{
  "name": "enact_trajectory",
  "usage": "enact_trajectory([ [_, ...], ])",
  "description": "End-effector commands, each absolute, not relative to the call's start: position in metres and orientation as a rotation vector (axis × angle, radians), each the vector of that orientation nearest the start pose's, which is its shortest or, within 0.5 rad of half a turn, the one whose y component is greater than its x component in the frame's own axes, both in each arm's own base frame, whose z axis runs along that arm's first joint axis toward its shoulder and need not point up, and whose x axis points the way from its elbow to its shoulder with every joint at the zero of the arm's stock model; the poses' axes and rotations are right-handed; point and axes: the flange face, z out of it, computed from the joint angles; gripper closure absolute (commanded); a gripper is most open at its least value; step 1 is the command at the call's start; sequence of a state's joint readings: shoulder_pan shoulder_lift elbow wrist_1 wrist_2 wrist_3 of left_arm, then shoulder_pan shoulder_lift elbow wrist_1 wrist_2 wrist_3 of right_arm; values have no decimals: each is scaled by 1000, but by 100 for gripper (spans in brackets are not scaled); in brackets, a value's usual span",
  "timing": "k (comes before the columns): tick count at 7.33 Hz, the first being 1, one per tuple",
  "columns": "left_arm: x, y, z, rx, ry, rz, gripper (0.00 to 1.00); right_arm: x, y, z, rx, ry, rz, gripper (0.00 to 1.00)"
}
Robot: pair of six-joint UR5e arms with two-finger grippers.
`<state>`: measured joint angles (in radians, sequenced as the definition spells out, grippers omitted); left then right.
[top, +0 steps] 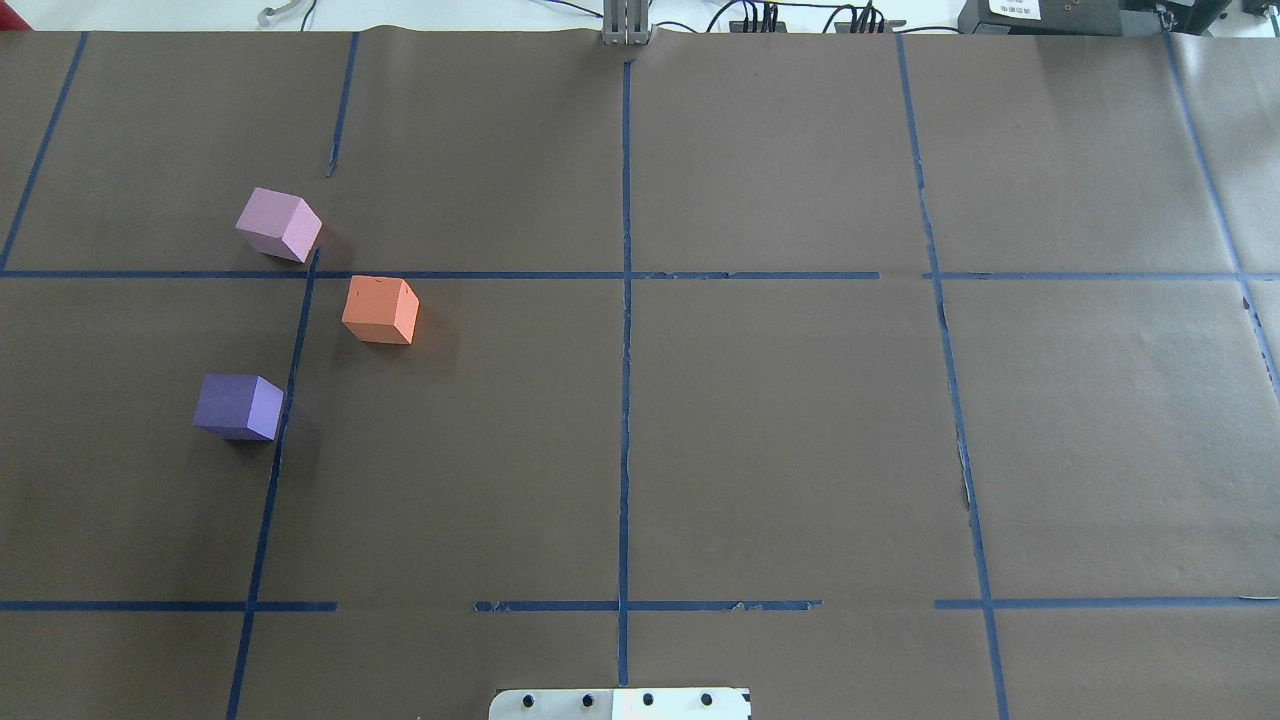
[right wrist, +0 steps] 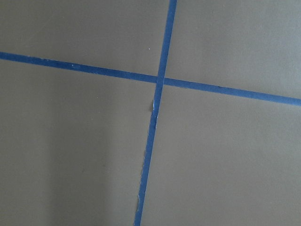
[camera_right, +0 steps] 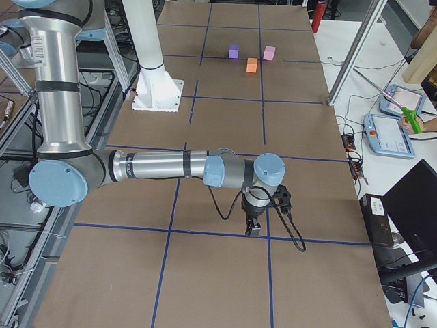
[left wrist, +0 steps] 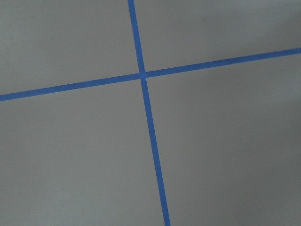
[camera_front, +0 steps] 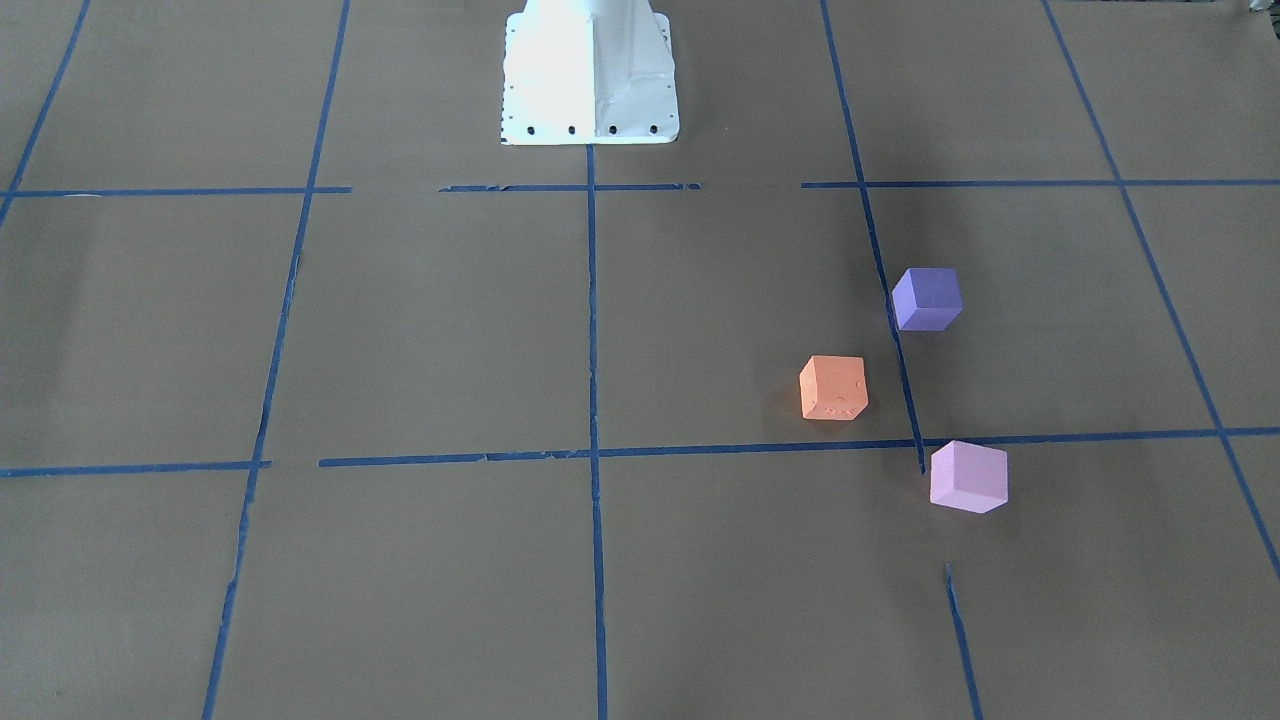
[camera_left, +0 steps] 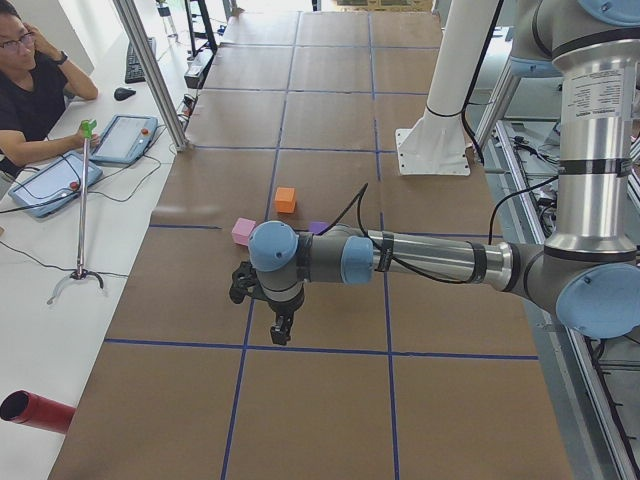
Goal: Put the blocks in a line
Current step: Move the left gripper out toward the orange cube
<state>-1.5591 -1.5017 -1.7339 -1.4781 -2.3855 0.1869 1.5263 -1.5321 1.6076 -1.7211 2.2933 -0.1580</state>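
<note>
Toward left edge of surface (top: 780, 420): orange block (top: 380, 310), purple block (top: 239, 406), pink block (top: 279, 224), apart, not aligned. Opening of left gripper (camera_left: 281, 333) and right gripper (camera_right: 253, 229): impossible to tell.

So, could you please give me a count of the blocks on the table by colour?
Orange block: 1
Dark purple block: 1
Pale pink block: 1
Total: 3
</note>
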Motion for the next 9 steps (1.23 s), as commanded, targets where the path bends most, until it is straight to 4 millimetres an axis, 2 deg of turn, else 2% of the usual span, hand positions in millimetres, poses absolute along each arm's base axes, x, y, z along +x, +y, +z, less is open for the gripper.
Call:
enact_trajectory([
  [1,-55,-462,617,78,812,200,0,45,-504,640,-31,-726,-166,0],
  [2,-56,-467,612,83,812,200,0,45,-504,640,-31,-726,-166,0],
  [3,-54,-477,593,107,810,201,0,45,-504,640,-31,-726,-166,0],
  [4,-49,-513,549,119,811,151,0,45,-504,640,-31,-726,-166,0],
  [5,-8,-548,498,95,819,156,0,45,-504,640,-31,-726,-166,0],
  [6,47,-576,447,92,830,215,0,45,-504,639,-29,-726,-167,0],
  [7,102,-593,401,41,846,164,0,45,-504,640,-31,-726,-166,0],
  [8,155,-597,366,9,863,152,0,45,-504,640,-31,-726,-166,0],
  [9,210,-592,336,-32,877,151,0,45,-504,640,-31,-726,-166,0],
])
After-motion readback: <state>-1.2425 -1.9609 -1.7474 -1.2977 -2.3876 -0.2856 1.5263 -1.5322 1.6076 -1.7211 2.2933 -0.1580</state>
